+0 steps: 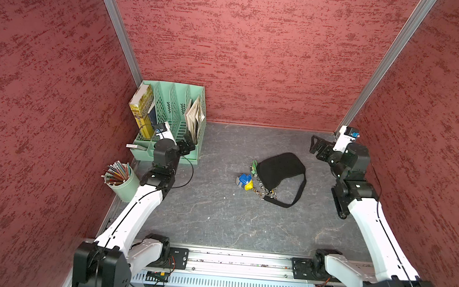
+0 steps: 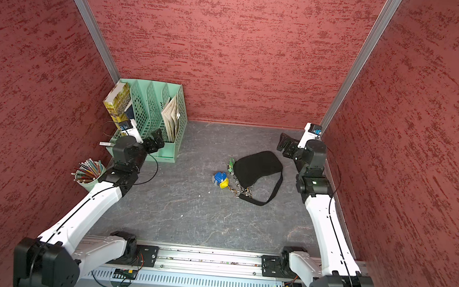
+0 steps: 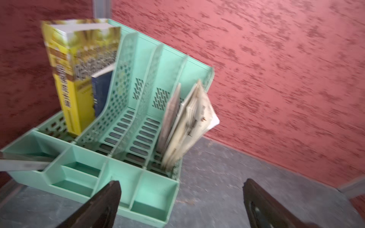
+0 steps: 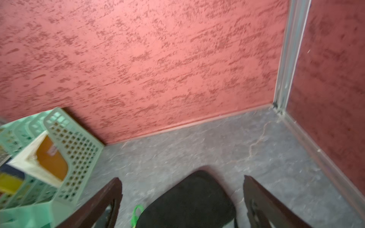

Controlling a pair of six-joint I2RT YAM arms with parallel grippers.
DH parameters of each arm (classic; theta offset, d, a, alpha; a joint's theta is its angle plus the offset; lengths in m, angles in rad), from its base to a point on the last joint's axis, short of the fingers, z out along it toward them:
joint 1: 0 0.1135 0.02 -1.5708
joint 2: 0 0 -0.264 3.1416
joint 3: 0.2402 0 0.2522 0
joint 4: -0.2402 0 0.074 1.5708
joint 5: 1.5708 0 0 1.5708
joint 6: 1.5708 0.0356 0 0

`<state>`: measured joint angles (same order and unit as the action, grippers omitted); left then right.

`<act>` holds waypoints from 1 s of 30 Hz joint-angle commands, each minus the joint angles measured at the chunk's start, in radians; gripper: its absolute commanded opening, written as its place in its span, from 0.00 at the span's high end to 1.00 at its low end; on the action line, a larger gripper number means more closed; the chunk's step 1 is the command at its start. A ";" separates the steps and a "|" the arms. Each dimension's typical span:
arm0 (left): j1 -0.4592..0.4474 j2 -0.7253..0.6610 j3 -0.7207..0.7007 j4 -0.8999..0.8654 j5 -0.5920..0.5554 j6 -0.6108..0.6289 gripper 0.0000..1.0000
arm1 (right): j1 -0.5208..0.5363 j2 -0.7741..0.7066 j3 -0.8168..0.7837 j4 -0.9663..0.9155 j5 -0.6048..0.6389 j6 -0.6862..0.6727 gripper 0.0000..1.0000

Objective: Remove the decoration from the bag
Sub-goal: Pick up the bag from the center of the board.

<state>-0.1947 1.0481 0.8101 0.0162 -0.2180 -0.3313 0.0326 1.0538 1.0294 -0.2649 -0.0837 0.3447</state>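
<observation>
Right gripper (image 4: 181, 178), jaws apart, faces 1 soft black fabric crescent bag (image 4: 187, 199); left gripper (image 3: 181, 180), jaws apart, faces 1 mint plastic organiser (image 3: 146, 51) holding 2 books (image 3: 79, 69).

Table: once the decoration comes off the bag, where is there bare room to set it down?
Widest bare patch: table between the bag and the front rail. Also free: back-wall strip beyond the bag. Crowded: green organizer and pencil cup at left; decoration and chain beside the bag.

grn file rack (image 1: 166, 108) w/ books (image 1: 141, 106) | pencil cup (image 1: 129, 189) nearby
</observation>
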 commanded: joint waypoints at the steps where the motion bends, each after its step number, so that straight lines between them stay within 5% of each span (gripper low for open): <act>1: -0.112 -0.016 0.051 -0.255 0.049 -0.053 0.00 | -0.002 0.000 -0.027 -0.405 -0.133 0.171 0.09; 6: -0.307 0.003 0.097 -0.364 0.064 -0.057 0.00 | 0.005 -0.014 -0.162 -0.494 -0.201 0.289 0.22; 14: -0.503 0.109 0.087 -0.355 0.053 -0.042 0.00 | 0.015 0.094 -0.290 -0.461 -0.131 0.280 0.18; 30: -0.534 0.228 0.140 -0.333 0.192 0.004 0.00 | 0.109 0.492 -0.137 -0.426 0.067 0.234 0.35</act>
<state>-0.7231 1.2530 0.9089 -0.3290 -0.0555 -0.3508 0.1242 1.5150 0.8631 -0.7017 -0.0814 0.5831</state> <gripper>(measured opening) 0.997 0.661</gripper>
